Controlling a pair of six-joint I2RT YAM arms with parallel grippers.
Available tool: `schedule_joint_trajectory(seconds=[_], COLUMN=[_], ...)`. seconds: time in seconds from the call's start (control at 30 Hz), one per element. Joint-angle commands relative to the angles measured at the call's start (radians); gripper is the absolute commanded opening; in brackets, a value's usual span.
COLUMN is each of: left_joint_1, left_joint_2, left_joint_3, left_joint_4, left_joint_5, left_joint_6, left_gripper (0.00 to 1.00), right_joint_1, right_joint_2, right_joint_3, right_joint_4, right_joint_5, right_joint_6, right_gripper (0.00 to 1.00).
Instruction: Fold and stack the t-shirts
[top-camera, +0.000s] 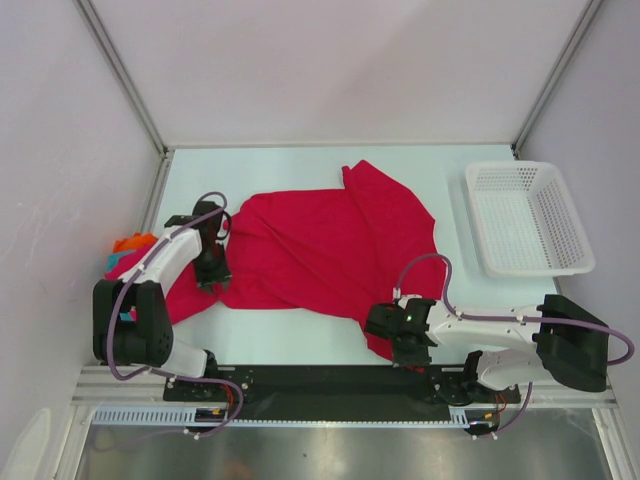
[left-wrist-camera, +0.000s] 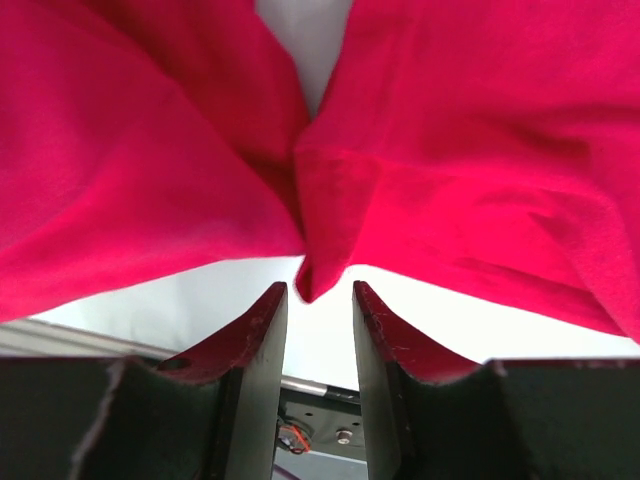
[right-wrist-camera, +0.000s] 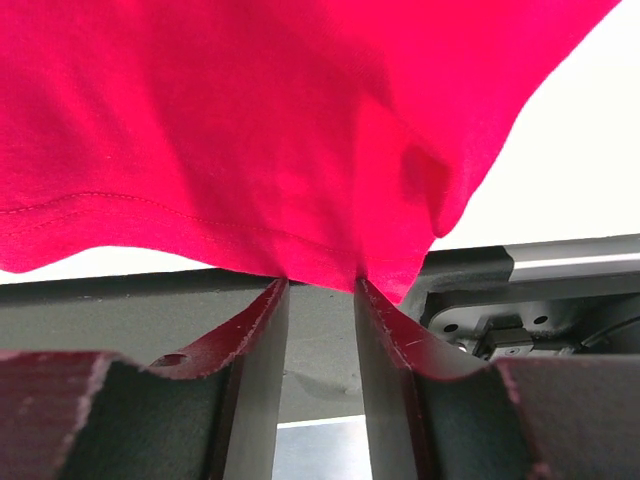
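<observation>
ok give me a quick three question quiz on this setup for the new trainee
1. True or false: a folded shirt lies in the white mesh basket.
2. Where on the red t-shirt does the right gripper grip? A) its near right corner B) its far edge C) its left edge
3. What lies at the table edge beside the left arm?
Key: 1 false, the basket is empty. 2 A. 3 small orange and teal garments.
</observation>
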Motion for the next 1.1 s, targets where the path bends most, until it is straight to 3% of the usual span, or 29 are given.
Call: schedule_joint_trajectory(seconds=[0.0, 0.37, 0.43, 0.47, 0.5, 0.53, 0.6, 1.07], left_joint_1=[-0.009, -0.01, -0.01, -0.01, -0.012, -0.01, -0.01, -0.01], left_joint_2=[0.029, 0.046, 0.044, 0.043, 0.04, 0.037, 0.02, -0.138], left_joint_3=[-0.013, -0.017, -0.017, -0.018, -0.018, -0.02, -0.021, 0.077], left_joint_4=[0.056, 0.082, 0.082, 0.084, 0.082, 0.082, 0.082, -0.031], left_joint_5=[0.065, 0.088, 0.096, 0.102, 0.106, 0.117, 0.123, 0.134], left_joint_6=[-0.005, 0.007, 0.012, 0.012, 0.014, 0.017, 0.018, 0.018], left_gripper=[0.38, 0.38, 0.35, 0.33, 0.28, 0.15, 0.0, 0.0], right_joint_1=[-0.001, -0.001, 0.0, 0.0, 0.0, 0.003, 0.008, 0.037], right_joint_2=[0.003, -0.008, -0.012, -0.02, -0.022, -0.026, -0.042, -0.186], right_joint_3=[-0.03, -0.032, -0.035, -0.036, -0.039, -0.042, -0.047, 0.074], right_joint_4=[-0.007, -0.017, -0.014, -0.009, -0.007, -0.004, -0.004, -0.219], right_joint_5=[0.058, 0.057, 0.052, 0.049, 0.046, 0.044, 0.044, 0.15], right_joint_6=[0.003, 0.016, 0.014, 0.014, 0.016, 0.017, 0.022, 0.088], right_gripper=[0.36, 0.29, 0.21, 0.06, 0.0, 0.0, 0.0, 0.0])
